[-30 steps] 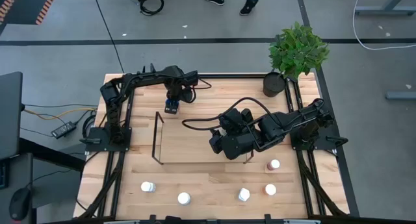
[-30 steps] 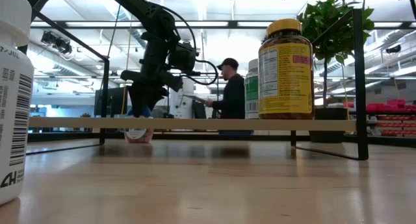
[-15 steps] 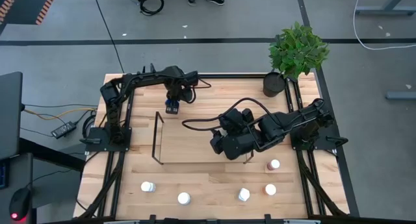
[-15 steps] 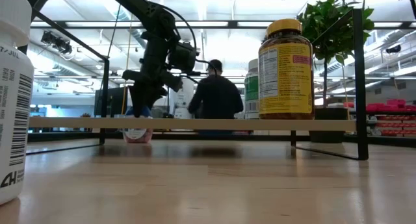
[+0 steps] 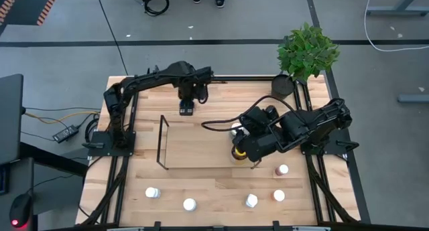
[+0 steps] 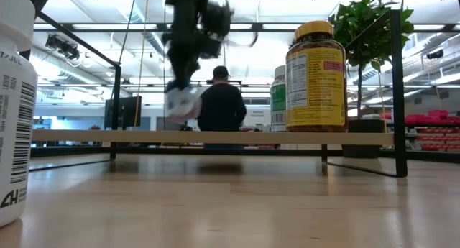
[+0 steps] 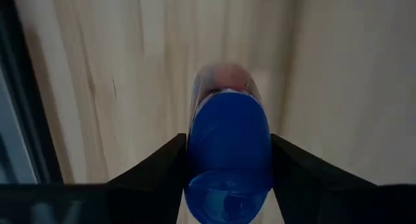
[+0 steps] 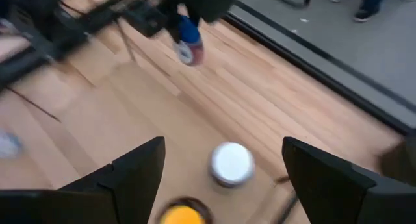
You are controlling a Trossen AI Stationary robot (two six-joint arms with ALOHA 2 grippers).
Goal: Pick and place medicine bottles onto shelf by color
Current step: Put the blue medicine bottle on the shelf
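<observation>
My left gripper (image 5: 186,109) is shut on the blue-capped bottle (image 7: 227,152) and holds it in the air behind the shelf (image 5: 201,165); the low view shows it blurred (image 6: 181,101) above the shelf board (image 6: 215,136). The amber bottle with yellow cap (image 6: 315,75) and a white-capped bottle (image 8: 232,163) stand upright on the shelf's right end. My right gripper (image 8: 223,146) is open and empty just above those two. Several white-capped bottles (image 5: 190,204) stand on their bases along the table's near edge. My left gripper pinches the blue-capped bottle at its cap end (image 7: 227,130) between its two fingers (image 7: 162,169), one on each side. The fingers come from above, pointing down. The bottle hangs below them, clear of the table, with its cap up.
A potted plant (image 5: 305,53) stands at the far right corner. A large white bottle (image 6: 14,104) stands very close to the low camera. The shelf's left half (image 5: 181,144) is bare. A person (image 6: 221,104) stands in the room behind the table.
My left gripper has lifted the blue-capped bottle off the table to above shelf height and carried it a little toward the right edge. My right gripper has drawn back toward the table's right edge, uncovering the amber and white-capped bottles on the shelf.
</observation>
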